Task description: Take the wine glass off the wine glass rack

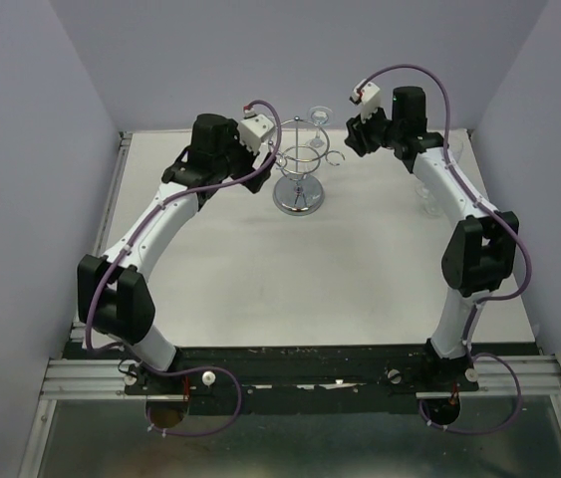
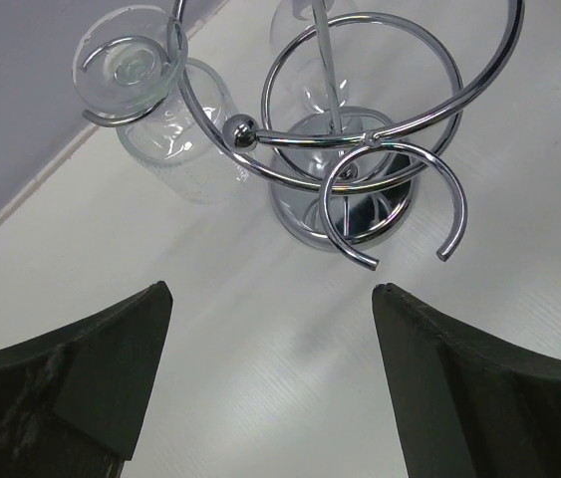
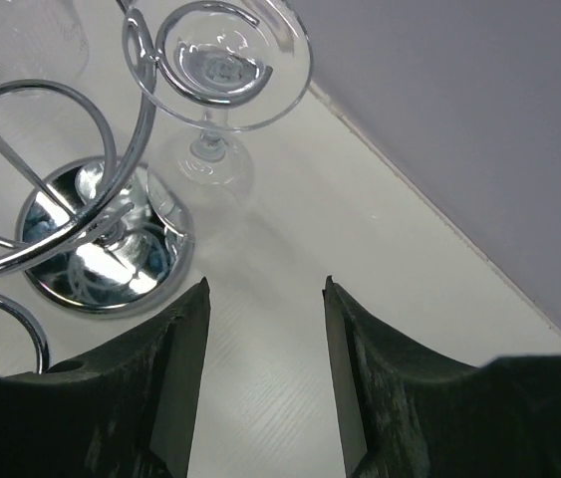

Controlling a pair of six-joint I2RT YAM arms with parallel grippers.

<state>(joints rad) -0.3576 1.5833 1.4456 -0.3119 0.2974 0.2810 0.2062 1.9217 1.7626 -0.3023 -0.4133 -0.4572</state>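
Hanging glass: the wine glass is on the far side of the wine glass rack, upside down, with its foot caught in a wire loop and its bowl below, clear of the surface.
Long axis: the stem runs roughly straight up and down, foot at the top.
Right claw: the right claw has its fingers apart and nothing between them. From its own camera the glass sits ahead, just above the gap.
Left claw: the left claw is spread wider, also with nothing in it. From its camera the glass lies up and to the left, off its line.
Nearer arm: from overhead the glass foot shows between the two claws at the back of the rack. I'd say the right one is better lined up with it.
Way out: the empty hook facing the left claw is a C with its mouth pointing away from the post. I'd guess the loaded loop opens outward too, so the stem would have to slide away from the post, not lift. The pictures don't show that loop's mouth plainly.
Rack contents: one glass is certain. Other clear shapes show past the wires, but I can't tell whether they hang on the rack.
Risk: the chrome stand looks light, so a sideways tug may tip it.
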